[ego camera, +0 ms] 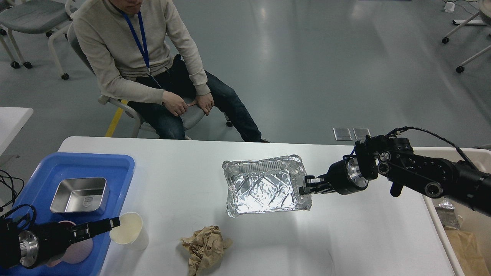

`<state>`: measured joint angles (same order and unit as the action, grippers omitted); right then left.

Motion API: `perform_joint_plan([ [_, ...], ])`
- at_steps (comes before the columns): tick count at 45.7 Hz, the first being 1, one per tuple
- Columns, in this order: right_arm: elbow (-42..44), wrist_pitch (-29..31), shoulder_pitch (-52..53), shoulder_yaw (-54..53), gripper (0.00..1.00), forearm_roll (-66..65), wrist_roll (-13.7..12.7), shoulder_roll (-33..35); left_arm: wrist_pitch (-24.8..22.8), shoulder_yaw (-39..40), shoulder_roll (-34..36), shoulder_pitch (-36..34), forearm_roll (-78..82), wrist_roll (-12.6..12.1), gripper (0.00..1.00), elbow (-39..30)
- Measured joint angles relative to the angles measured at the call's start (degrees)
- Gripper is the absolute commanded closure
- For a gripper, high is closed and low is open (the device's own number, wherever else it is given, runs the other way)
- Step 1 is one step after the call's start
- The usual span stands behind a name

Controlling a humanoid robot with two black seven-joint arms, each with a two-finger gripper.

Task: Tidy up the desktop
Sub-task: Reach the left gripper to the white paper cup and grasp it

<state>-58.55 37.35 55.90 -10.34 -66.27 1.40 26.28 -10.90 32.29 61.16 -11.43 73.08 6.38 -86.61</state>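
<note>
The white desktop (180, 165) holds a crinkled foil tray (264, 188) in the middle, a white paper cup (130, 230) at front left and a crumpled brown paper wad (205, 247) near the front edge. My right gripper (305, 186) is shut on the foil tray's right rim. My left gripper (112, 223) is low at the front left, its tip right at the cup's left rim. It is seen side-on, so I cannot tell its fingers apart.
A blue tray (76, 165) at the left holds a steel container (80, 194) and a pink mug (74, 249), half hidden by my left arm. A beige bin (466, 234) with scraps stands off the right edge. A person (142, 65) sits behind the table.
</note>
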Motion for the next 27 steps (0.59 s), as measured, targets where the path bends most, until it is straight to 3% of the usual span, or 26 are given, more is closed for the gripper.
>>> perform_joint_plan([
  [6, 0.0, 0.0, -0.05, -0.06, 1.0, 0.0, 0.0, 0.0, 0.0, -0.7, -1.31, -0.13, 0.12, -0.67, 0.32, 1.09],
  [14, -0.05, -0.08, -0.06, -0.21, 1.0, 0.0, 0.0, 0.0, 0.0, -0.91, -3.35, -0.02, 0.13, -0.42, 0.65, 3.24],
  [27, -0.06, -0.18, -0.07, -0.21, 1.0, 0.0, 0.01, 0.0, -0.31, -0.92, -6.1, -0.08, -0.2, -1.36, 0.81, 3.74],
])
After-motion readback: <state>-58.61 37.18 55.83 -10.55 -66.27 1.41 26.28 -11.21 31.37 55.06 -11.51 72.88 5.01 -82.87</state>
